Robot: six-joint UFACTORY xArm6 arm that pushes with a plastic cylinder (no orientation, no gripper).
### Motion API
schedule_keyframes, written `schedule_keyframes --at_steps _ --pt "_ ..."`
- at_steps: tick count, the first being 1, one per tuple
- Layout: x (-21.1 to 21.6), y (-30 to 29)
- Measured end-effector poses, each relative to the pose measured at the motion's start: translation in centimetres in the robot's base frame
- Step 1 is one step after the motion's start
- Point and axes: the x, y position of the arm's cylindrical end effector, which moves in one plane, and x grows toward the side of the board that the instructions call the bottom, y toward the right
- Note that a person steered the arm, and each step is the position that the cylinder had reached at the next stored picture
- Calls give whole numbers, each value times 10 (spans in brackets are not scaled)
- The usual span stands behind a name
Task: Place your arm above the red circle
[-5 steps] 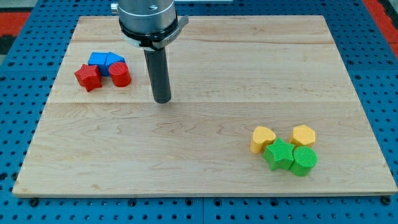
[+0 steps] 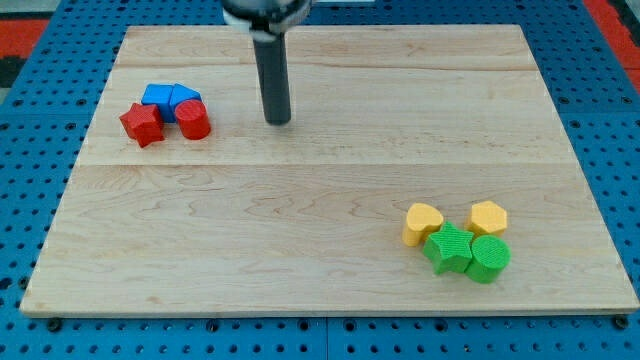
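Our tip [image 2: 279, 121] stands right of the red circle [image 2: 194, 119], apart from it; we have no claw, only the rod.

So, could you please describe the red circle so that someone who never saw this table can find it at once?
Look at the wooden board and go to the small cluster near its left edge, toward the view's top. The red circle sits at that cluster's right end, nearest my tip. Unlike the red star and the two blue blocks, it is a round cylinder.
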Motion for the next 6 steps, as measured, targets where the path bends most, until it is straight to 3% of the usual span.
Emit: schedule_keyframes --at_steps 1,2,6 --pt "-54 -49" --pt "-62 -85" --pt "-56 -83"
